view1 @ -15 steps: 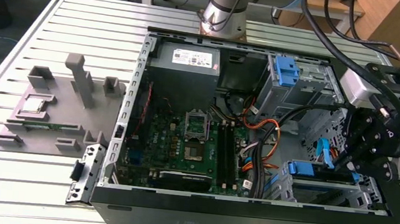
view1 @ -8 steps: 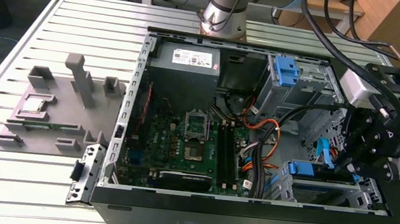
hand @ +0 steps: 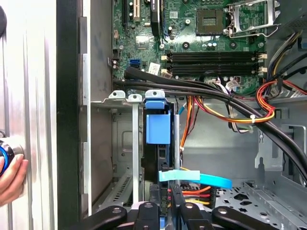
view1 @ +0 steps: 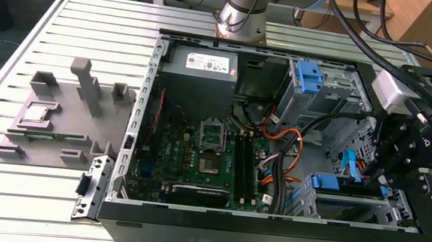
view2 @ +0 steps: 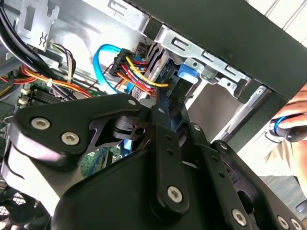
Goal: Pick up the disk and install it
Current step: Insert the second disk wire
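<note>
The disk stands on edge in the metal drive bay at the case's front corner, on the exterior view's right. Its blue handle end points toward the motherboard, and its dark body runs back under my fingers. My gripper hangs over the disk's other end, fingers slightly open in both wrist views. A light-blue data cable and a red-yellow power bundle lie right beside the fingertips.
The open computer case lies on a slatted table. It holds a motherboard, a grey power supply and a second cage with a blue handle. Thick black cables cross near the bay. A person's hand rests outside the case wall.
</note>
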